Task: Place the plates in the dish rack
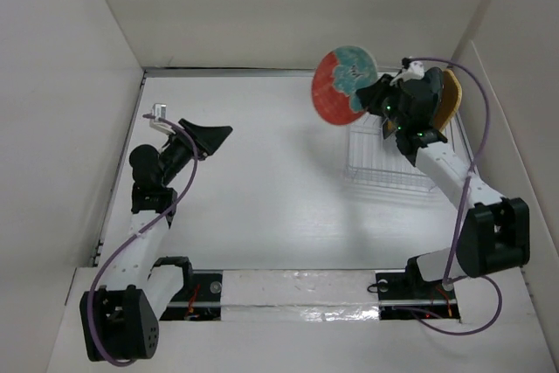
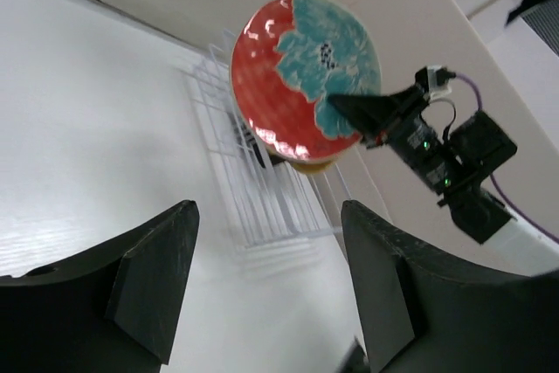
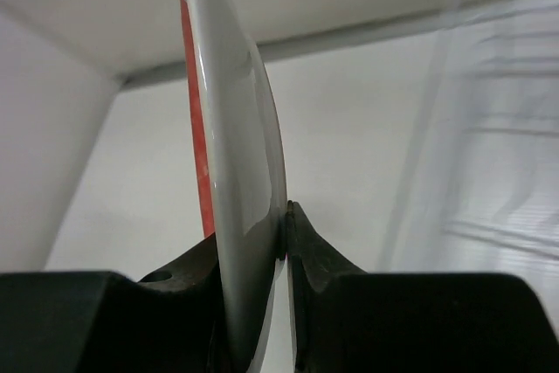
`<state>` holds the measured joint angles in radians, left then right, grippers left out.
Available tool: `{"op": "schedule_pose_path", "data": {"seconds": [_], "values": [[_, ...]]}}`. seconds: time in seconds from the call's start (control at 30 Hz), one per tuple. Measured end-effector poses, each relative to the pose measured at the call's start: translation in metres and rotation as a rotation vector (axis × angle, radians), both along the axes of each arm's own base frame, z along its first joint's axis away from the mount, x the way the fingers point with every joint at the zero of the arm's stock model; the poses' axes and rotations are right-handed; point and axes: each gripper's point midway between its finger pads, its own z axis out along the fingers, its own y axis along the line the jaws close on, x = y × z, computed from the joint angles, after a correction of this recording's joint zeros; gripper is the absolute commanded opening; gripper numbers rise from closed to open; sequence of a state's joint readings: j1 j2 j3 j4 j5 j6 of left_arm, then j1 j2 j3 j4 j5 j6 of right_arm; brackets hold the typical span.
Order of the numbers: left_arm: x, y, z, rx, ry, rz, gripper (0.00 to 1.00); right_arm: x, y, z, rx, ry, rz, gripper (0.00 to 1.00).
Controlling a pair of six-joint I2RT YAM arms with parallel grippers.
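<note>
The round red-rimmed teal floral plate (image 1: 343, 85) hangs on edge in the air above the far end of the white wire dish rack (image 1: 384, 163). My right gripper (image 1: 371, 98) is shut on its rim. In the right wrist view the plate (image 3: 231, 155) stands edge-on, pinched between the fingers of the right gripper (image 3: 253, 251). A mustard-orange plate (image 1: 451, 100) shows behind the right wrist, at the rack's far right. My left gripper (image 1: 214, 135) is open and empty over the left of the table. From the left wrist view the plate (image 2: 301, 67) faces the open left gripper (image 2: 266, 286), with the rack (image 2: 253, 181) below it.
White walls enclose the table on the left, back and right; the rack sits close to the right wall (image 1: 507, 128). A purple cable (image 1: 482, 120) loops off the right arm. The table (image 1: 262, 189) is white between the two arms.
</note>
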<state>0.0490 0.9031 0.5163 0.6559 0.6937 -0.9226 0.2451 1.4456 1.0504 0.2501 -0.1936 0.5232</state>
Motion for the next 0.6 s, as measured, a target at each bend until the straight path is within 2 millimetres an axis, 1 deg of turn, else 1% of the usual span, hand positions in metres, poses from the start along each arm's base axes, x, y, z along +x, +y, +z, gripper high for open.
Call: {"op": "schedule_pose_path", "data": {"seconds": [0.07,0.1,0.17,0.27,0.37,0.5,0.6], "values": [[-0.008,-0.02,-0.004,-0.004,0.011,-0.071,0.62,0.006,-0.044,0.017,-0.086,-0.035,-0.163,0.0],[-0.013,-0.029,-0.006,-0.004,0.015,-0.102,0.63,0.007,-0.06,0.024,-0.131,-0.044,-0.228,0.0],[-0.023,-0.048,-0.011,0.007,0.028,-0.169,0.63,0.01,-0.084,0.036,-0.214,-0.053,-0.33,0.0],[-0.037,-0.07,-0.017,0.046,0.036,-0.245,0.64,0.012,-0.105,0.045,-0.318,-0.04,-0.412,0.0],[-0.051,-0.086,-0.013,0.094,0.012,-0.302,0.64,0.019,-0.121,0.049,-0.416,-0.011,-0.473,0.0],[-0.064,-0.096,0.006,0.142,-0.065,-0.338,0.64,0.032,-0.136,0.048,-0.528,0.032,-0.534,0.0],[-0.068,-0.098,0.014,0.171,-0.104,-0.344,0.64,0.036,-0.144,0.037,-0.592,0.073,-0.558,0.0]]}}
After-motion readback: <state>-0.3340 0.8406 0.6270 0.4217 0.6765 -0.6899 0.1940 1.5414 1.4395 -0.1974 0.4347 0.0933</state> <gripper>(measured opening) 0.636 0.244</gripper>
